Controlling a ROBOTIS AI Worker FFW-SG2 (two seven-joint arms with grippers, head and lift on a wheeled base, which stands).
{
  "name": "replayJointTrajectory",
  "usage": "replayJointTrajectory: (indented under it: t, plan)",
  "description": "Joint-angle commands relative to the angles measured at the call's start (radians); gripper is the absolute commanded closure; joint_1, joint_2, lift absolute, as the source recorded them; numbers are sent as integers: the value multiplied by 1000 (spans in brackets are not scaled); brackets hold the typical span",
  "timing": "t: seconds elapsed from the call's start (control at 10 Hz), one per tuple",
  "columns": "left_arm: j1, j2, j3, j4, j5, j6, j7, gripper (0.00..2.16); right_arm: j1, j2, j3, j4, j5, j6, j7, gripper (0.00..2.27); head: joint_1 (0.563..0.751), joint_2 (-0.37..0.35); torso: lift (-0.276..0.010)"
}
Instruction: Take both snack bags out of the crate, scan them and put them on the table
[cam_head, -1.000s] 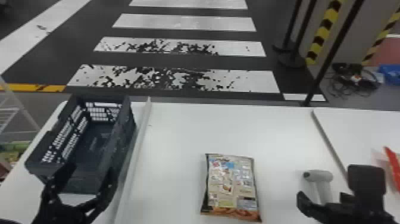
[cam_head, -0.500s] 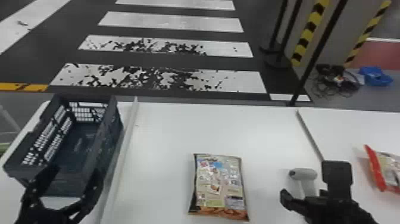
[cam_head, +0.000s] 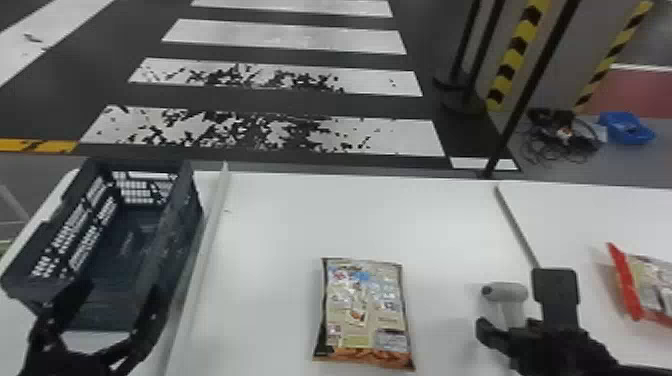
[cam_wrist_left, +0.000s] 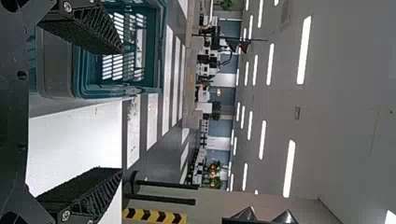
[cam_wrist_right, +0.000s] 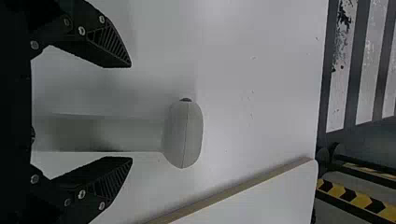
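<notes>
Head view has 1 snack bag (cam_head: 364, 310) on the table (cam_head: 280, 225), a red-ended bag (cam_head: 650, 285) farther right. Left gripper (cam_head: 119, 292), by the crate (cam_head: 187, 220), and right gripper (cam_head: 510, 327), astride the scanner (cam_head: 505, 291), both have fingers apart.

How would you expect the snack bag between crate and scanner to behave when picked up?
The snack bag has wavy edges, so it will probably flex. Lying flat, it seems unlikely to roll, but its shiny surface might slip.
</notes>
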Motion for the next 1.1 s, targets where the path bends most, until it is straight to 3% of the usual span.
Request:
replayJointTrajectory:
  t: [0.0, 0.1, 0.2, 0.3, 0.6, 1.0]
  plan:
    - [-4, -1, -2, 0, 0, 0, 0, 103, -14, -6, -3, 20, 26, 3, 1, 616, 695, -87, -92]
    - [-4, -1, -2, 0, 0, 0, 0, 103, -23, -12, -3, 38, 38, 9, 0, 1234, 695, -92, -92]
    - [-4, -1, -2, 0, 0, 0, 0, 103, -31, -11, -3, 46, 38, 15, -20, 2111, 695, -102, -92]
    - [-4, -1, -2, 0, 0, 0, 0, 103, -31, -12, -2, 46, 40, 12, -31, 2243, 695, -112, -92]
    - [-2, -1, -2, 0, 0, 0, 0, 103, -11, -9, -6, 15, 18, 12, -31, 2246, 695, -121, -92]
    - [1, 0, -5, -1, -2, 0, 0, 103, 63, 17, 40, -188, -11, 144, -34, 2246, 695, -102, -92]
